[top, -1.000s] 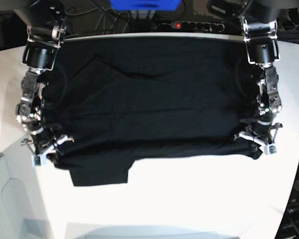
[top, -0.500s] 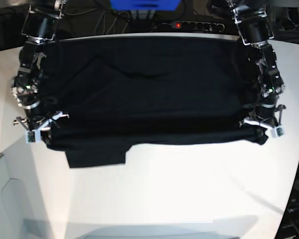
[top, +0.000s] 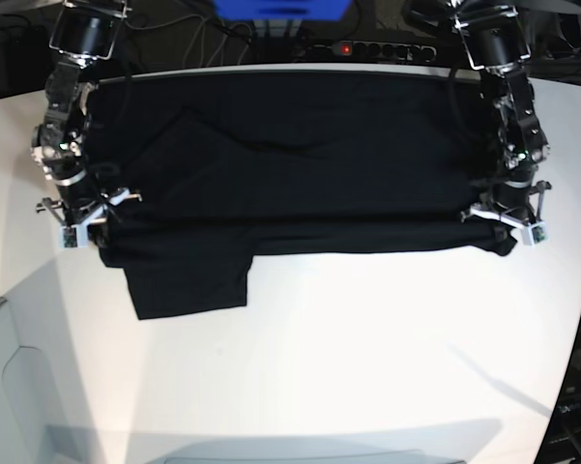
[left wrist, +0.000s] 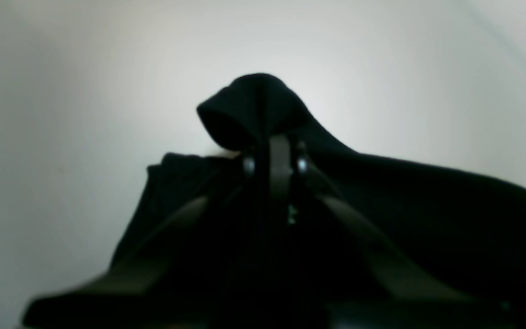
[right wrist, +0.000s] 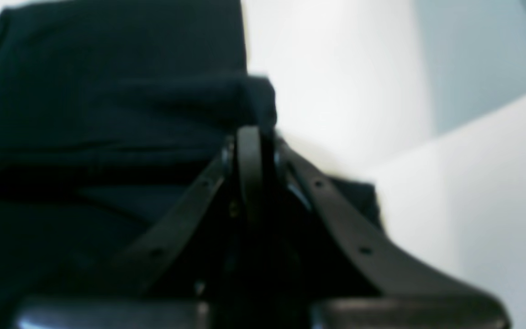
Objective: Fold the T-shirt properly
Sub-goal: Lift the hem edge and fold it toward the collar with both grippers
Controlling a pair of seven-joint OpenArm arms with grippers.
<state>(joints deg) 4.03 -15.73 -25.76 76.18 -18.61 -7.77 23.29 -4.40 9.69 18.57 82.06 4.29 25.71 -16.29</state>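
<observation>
Both hands clenched on the T-shirt (top: pixel 300 164).
I see the left hand (top: pixel 504 220) and right hand (top: pixel 85 220) pinching its near folded edge; one sleeve lies on the worktop (top: pixel 367 348).

My base camera looks down on the whole table (top: pixel 367 367); both wrist cameras sit close behind my jaws, sharing the T-shirt (top: pixel 290 164).

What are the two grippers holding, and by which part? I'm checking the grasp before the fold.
Both hold the T-shirt: the left gripper and the right gripper are each shut on an end of its near folded edge.
</observation>
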